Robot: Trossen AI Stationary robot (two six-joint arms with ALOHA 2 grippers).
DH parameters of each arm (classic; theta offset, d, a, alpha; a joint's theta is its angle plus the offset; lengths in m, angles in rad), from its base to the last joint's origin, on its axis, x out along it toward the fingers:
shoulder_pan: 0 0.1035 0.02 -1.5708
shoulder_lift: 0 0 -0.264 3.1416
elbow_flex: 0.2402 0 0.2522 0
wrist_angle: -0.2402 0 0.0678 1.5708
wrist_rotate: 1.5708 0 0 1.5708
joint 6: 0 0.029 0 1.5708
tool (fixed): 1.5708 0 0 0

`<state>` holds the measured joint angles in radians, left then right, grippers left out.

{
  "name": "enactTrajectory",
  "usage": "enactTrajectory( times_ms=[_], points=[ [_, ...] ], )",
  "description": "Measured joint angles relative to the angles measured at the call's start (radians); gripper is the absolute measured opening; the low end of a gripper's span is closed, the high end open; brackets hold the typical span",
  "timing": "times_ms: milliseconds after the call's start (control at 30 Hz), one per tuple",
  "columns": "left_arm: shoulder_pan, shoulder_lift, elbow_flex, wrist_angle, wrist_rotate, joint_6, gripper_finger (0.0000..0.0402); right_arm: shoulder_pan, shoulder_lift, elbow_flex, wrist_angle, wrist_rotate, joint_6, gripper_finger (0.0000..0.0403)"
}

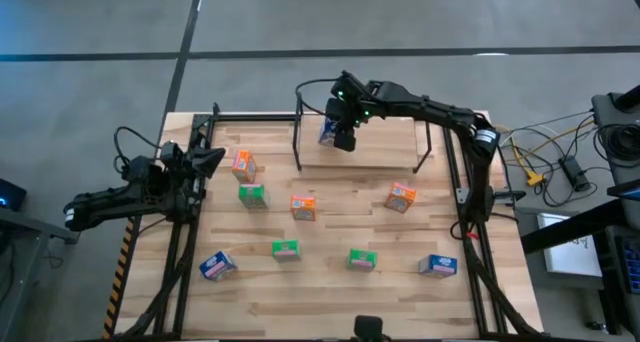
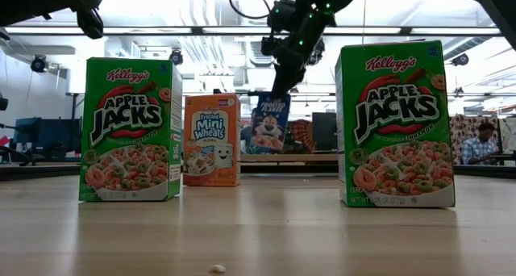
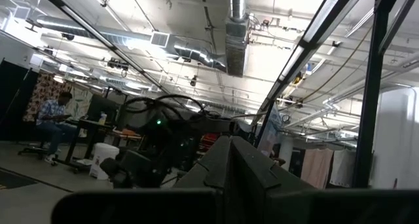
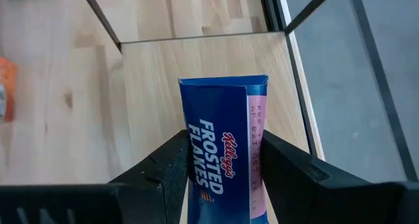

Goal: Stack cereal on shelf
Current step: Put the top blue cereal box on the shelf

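My right gripper (image 1: 342,134) reaches over the left part of the shelf (image 1: 385,147), a light-wood board in a thin black rod frame at the table's far side. It is shut on a blue cereal box (image 4: 219,119), which also shows in the low view (image 2: 268,124). More cereal boxes stand on the table: orange (image 1: 243,165), (image 1: 303,207), (image 1: 401,196), green (image 1: 252,195), (image 1: 286,249), (image 1: 362,260), and blue (image 1: 217,266), (image 1: 437,266). My left gripper (image 1: 212,160) waits shut at the table's left edge. My right gripper pinches the blue box between its two fingers (image 4: 171,166), which lie on two opposite faces near its upper end (image 2: 278,98). The fingers slant down from above. The box hangs below them, slightly tilted, over the shelf board (image 4: 157,73). Whether its lower end touches the board I cannot tell.
Black side frames (image 1: 185,252), (image 1: 470,232) run along the table's left and right edges. The shelf's upright posts (image 1: 298,132) stand close to the held box. The shelf board's right part is bare wood. A person (image 2: 481,143) sits in the room beyond.
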<state>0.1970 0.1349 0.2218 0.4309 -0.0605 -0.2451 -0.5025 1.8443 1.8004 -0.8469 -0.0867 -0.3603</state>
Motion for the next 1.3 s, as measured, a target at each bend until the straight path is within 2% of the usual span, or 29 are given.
enactTrajectory(
  times_ms=[500,733,867,1000,1167,1300],
  points=[
    [0.0,0.0,0.0,0.002,0.0,0.0,0.0,-0.002,0.02,0.014,0.044,0.0,-0.019,0.0236],
    [0.0,0.0,0.0,0.002,0.0,0.0,0.0,0.016,0.016,0.163,-0.067,0.001,0.032,0.0248],
    [0.0,0.0,0.0,0.0,0.0,0.0,0.0,0.059,0.01,0.248,-0.169,-0.001,0.067,0.0227],
    [0.0,0.0,0.0,-0.007,0.0,0.0,0.0,0.116,-0.007,0.266,-0.258,-0.001,0.078,0.0189],
    [0.0,0.0,0.0,-0.027,0.0,-0.008,0.0,0.185,-0.054,0.21,-0.317,-0.001,0.101,0.0114],
    [0.0,0.0,0.0,-0.037,0.0,-0.027,0.0,0.226,-0.128,0.1,-0.298,0.0,0.109,0.0051]
  ],
)
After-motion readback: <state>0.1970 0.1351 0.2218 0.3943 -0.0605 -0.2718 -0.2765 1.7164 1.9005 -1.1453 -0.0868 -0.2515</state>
